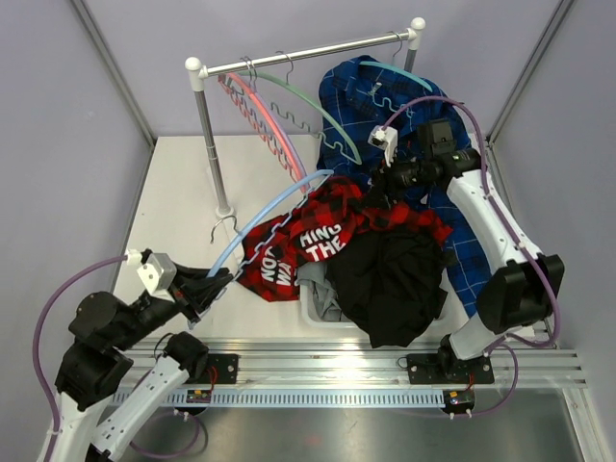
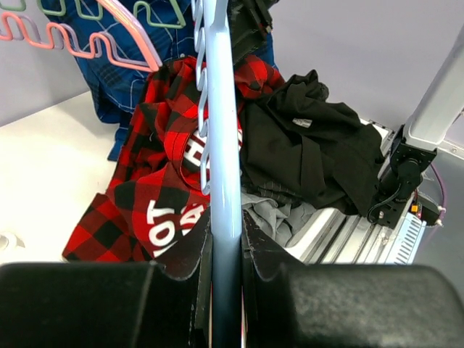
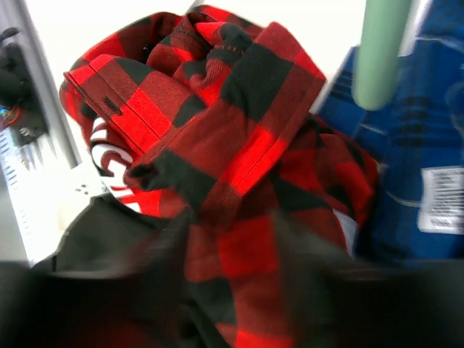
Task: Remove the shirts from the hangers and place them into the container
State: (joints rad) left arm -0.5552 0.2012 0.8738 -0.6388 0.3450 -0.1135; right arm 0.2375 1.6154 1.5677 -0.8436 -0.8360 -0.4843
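Note:
My left gripper (image 1: 217, 284) (image 2: 225, 246) is shut on one end of a light blue hanger (image 1: 269, 217) (image 2: 221, 145). The hanger's far arm reaches through the air over the red-and-black plaid shirt (image 1: 322, 231) (image 2: 159, 188) (image 3: 239, 123). That shirt is heaped on the left rim of the white container (image 1: 313, 318), over a grey shirt (image 1: 318, 289) and beside a black shirt (image 1: 390, 279). My right gripper (image 1: 366, 197) (image 3: 239, 246) is low over the plaid shirt at its far side. Its blurred fingers stand apart with red cloth between them. A blue plaid shirt (image 1: 356, 101) hangs on a teal hanger (image 1: 395, 75).
A white-and-steel rail (image 1: 308, 53) crosses the back of the table, its post (image 1: 214, 144) at the left. Bare pink (image 1: 260, 120) and green (image 1: 308, 111) (image 3: 380, 51) hangers hang from it. The blue plaid shirt trails down beside the right arm (image 1: 500, 231).

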